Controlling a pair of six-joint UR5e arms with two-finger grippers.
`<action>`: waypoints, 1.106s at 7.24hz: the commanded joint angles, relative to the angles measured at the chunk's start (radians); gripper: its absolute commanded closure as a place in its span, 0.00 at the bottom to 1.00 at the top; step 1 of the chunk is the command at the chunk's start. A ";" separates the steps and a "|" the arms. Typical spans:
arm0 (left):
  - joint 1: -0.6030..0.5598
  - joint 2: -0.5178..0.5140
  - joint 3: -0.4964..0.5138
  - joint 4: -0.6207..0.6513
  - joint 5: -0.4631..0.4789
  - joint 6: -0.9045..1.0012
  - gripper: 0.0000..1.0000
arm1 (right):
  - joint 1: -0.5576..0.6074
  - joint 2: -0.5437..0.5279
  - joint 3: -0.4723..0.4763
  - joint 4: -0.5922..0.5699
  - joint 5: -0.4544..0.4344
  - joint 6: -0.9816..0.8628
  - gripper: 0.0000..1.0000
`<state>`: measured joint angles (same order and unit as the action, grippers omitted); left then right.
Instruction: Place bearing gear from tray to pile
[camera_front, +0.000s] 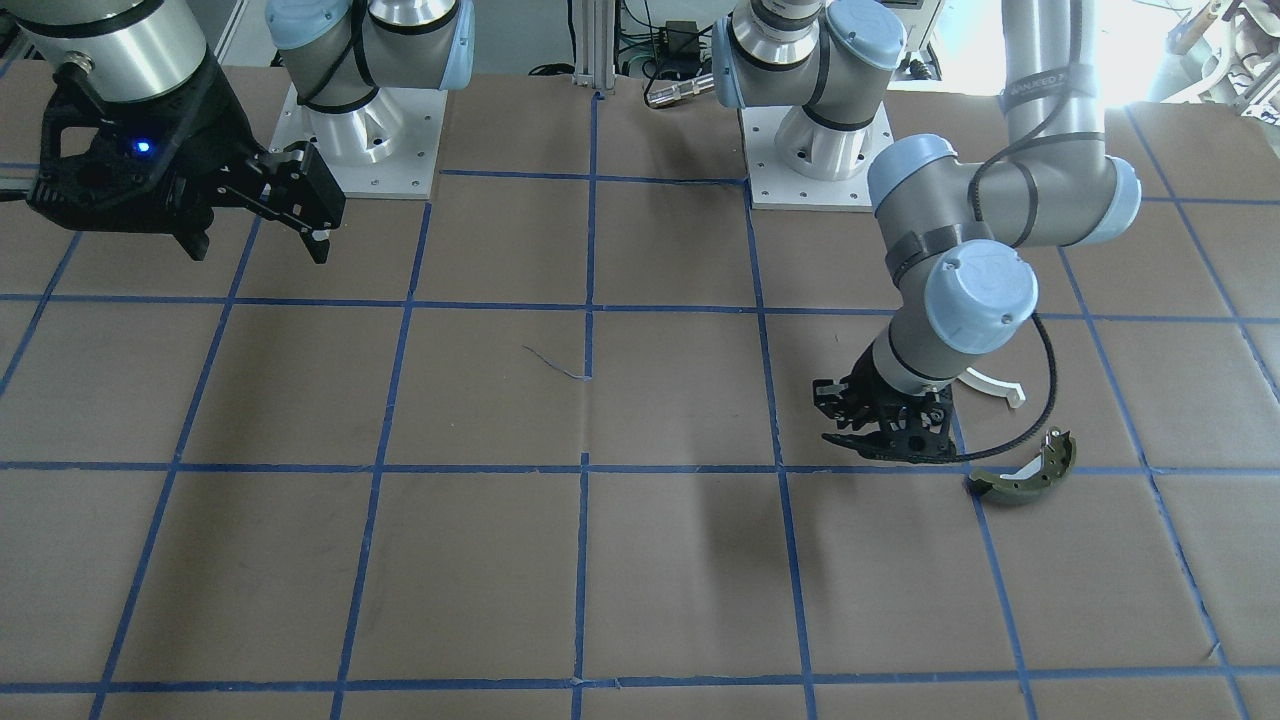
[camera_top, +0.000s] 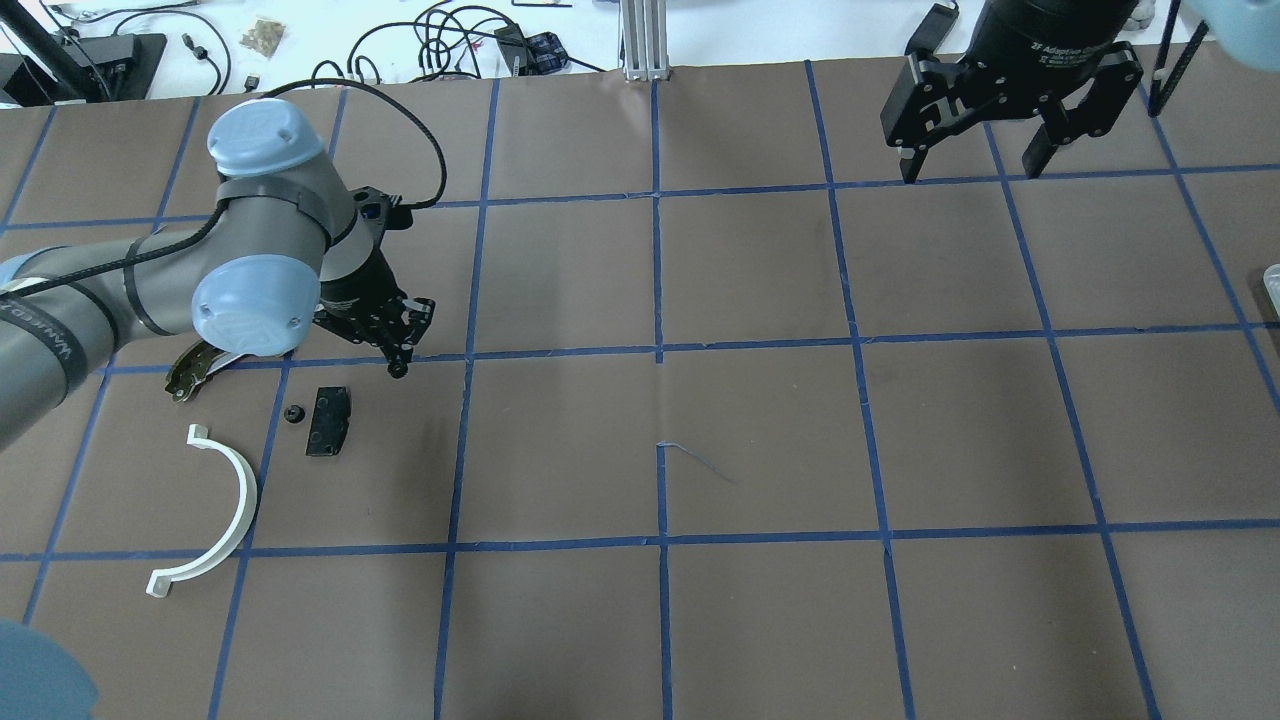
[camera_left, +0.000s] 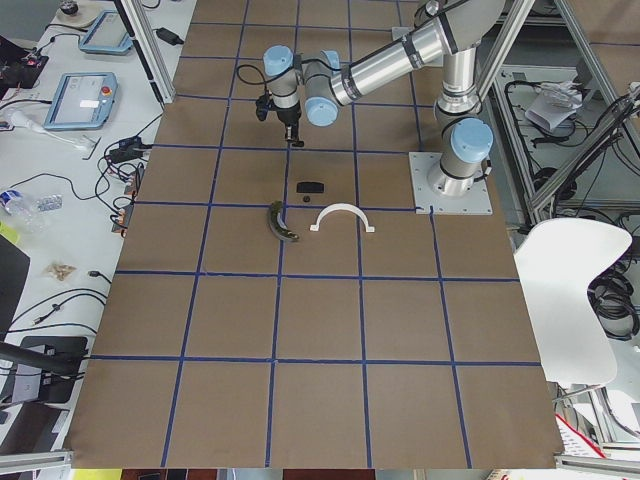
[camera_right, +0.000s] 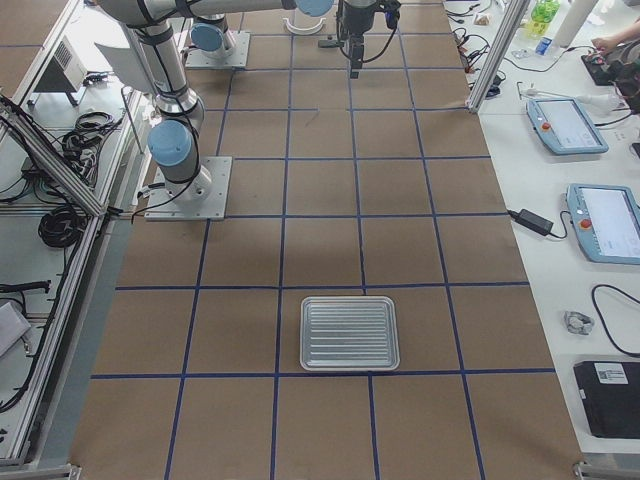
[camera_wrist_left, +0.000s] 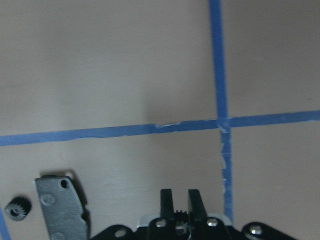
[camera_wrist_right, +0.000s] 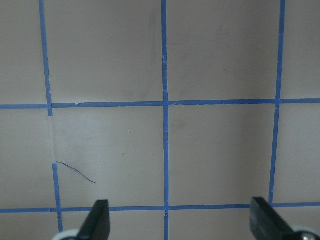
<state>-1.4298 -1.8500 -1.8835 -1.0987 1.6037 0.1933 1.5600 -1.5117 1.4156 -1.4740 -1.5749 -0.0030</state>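
One bearing gear (camera_top: 293, 413) lying on surface (camera_top: 760, 430), just beside one black pad (camera_top: 329, 421). Pile (camera_left: 340, 208) also has one white half-ring (camera_top: 247, 497), one green shoe (camera_front: 1005, 490). One tray (camera_right: 350, 333) well apart. Two tools on my feed: left tool (camera_top: 398, 368) near pile, fingers nearly together, tiny toothed bit in gap, can't tell what. Right tool (camera_top: 972, 172) spread wide.

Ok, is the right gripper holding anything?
No: in its wrist view the right gripper is open, with only the table showing in the gap.
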 joint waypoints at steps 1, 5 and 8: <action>0.138 0.002 -0.041 -0.006 0.057 0.137 0.83 | 0.000 -0.002 0.000 0.000 0.001 0.000 0.00; 0.302 0.031 -0.138 0.020 0.061 0.320 0.83 | 0.002 -0.007 0.002 0.004 0.001 0.000 0.00; 0.292 0.035 -0.143 0.031 0.055 0.310 0.83 | 0.003 -0.013 0.009 0.000 0.003 0.000 0.00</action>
<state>-1.1368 -1.8160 -2.0244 -1.0701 1.6620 0.5055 1.5622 -1.5228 1.4236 -1.4728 -1.5725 -0.0031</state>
